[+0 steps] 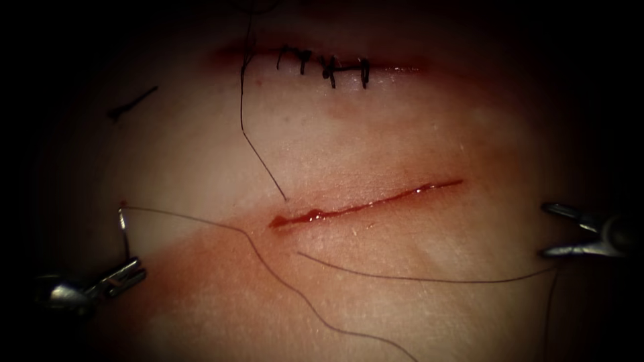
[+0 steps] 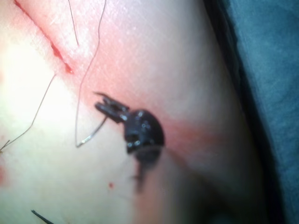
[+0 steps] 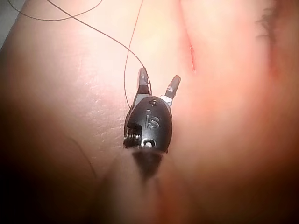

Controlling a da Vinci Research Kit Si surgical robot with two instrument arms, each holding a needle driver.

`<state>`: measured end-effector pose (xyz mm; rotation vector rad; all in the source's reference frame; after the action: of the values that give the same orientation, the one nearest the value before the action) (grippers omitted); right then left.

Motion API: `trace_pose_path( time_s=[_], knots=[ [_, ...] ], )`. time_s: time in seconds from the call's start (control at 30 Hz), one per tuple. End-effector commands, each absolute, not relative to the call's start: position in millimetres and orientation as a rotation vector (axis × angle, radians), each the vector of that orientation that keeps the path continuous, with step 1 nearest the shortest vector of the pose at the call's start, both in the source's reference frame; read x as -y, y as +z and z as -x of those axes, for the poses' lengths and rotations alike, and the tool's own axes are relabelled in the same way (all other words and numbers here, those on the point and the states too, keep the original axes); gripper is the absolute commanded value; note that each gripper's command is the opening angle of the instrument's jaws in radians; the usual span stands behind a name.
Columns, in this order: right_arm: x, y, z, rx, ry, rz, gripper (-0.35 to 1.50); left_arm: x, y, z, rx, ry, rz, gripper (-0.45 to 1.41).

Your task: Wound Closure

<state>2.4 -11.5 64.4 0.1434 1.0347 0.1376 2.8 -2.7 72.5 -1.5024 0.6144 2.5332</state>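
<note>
Needle [image 1: 123, 231] stands up out of the clenched left tool [image 1: 124, 273], held near its bottom end, off the tissue [image 1: 201, 154], while the right tool [image 1: 560, 231] waits wide apart, grasping nothing, far across the cut [image 1: 362, 204].

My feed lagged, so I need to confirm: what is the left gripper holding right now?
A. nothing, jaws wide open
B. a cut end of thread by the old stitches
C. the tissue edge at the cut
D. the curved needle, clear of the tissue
D: the left gripper is shut on the needle near its lower end, the curve rising free above the tissue, left of the cut.
</note>
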Motion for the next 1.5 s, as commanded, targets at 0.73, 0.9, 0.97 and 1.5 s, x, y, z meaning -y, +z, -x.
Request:
trace_pose_path(
  time_s=[0.73, 0.9, 0.97, 1.5],
  knots=[
    [11.7, 66, -15.8, -1.026, -0.101, -0.338, 1.31, 2.9, 73, -2.5, -0.606, 2.532, 1.509, -0.45],
    [13.0, 64, -12.8, -0.877, -0.193, -0.549, 1.31, 3.0, 73, -2.3, -0.608, 2.532, 1.506, -0.45],
    [12.7, 64, -11.7, -0.773, -0.235, -0.642, 1.31, 3.0, 73, -2.3, -0.608, 2.532, 1.506, -0.45],
    [6.3, 60, -6.9, -0.452, -0.316, -0.734, 1.35, 3.0, 73, -2.4, -0.610, 2.532, 1.507, -0.45]
  ],
)
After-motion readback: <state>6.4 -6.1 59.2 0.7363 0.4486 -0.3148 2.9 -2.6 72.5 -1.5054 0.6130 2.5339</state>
